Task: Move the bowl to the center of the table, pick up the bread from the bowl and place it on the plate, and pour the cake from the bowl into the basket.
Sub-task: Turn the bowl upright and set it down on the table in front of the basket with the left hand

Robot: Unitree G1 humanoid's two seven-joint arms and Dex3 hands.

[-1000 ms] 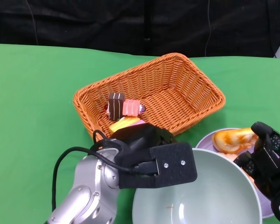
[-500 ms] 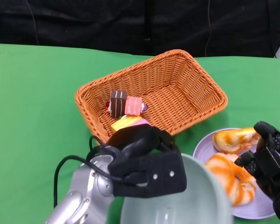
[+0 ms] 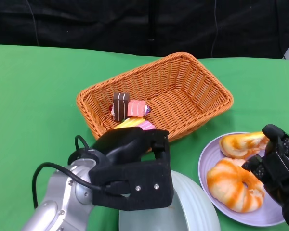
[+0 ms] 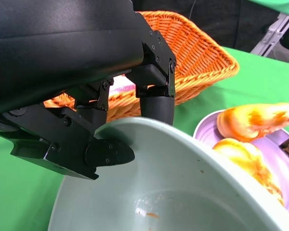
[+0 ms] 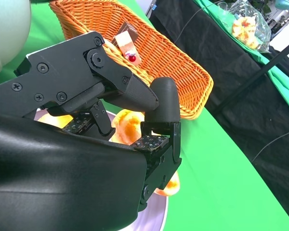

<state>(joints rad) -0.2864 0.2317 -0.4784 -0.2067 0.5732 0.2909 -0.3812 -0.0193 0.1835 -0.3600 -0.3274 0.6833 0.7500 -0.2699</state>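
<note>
1. Bowl [image 3: 183,211]: a pale green bowl sits at the bottom middle of the head view, tipped so that its outer wall faces up. In the left wrist view its inside shows bare, apart from a small orange crumb.
2. Left hand [image 3: 130,175]: this black hand is clamped on the bowl's rim, with its fingers [image 4: 156,103] over the outside and the thumb inside. A black cable loops beside its silver forearm.
3. Basket [image 3: 202,84]: an orange wicker basket stands on the green table [image 3: 33,96], just beyond the bowl and the left hand.
4. Cakes in the basket: a brown chocolate slice [image 3: 119,106] stands touching a pink slice [image 3: 136,109], which has a red cherry at its end. A yellow and pink slice [image 3: 134,124] lies by the near wall, partly hidden behind the left hand.
5. Plate [image 3: 204,166]: a lilac plate lies on the table to the right of the bowl, near the basket's front corner.
6. Bread: a ring-shaped glazed piece [image 3: 233,185] lies on the near part of the plate. A second golden piece [image 3: 241,143] lies on the far part.
7. Right hand [image 3: 274,166]: it hangs over the plate's right edge, holding nothing. Its fingers [image 5: 159,103] are loosely bent and apart, just above the bread.
</note>
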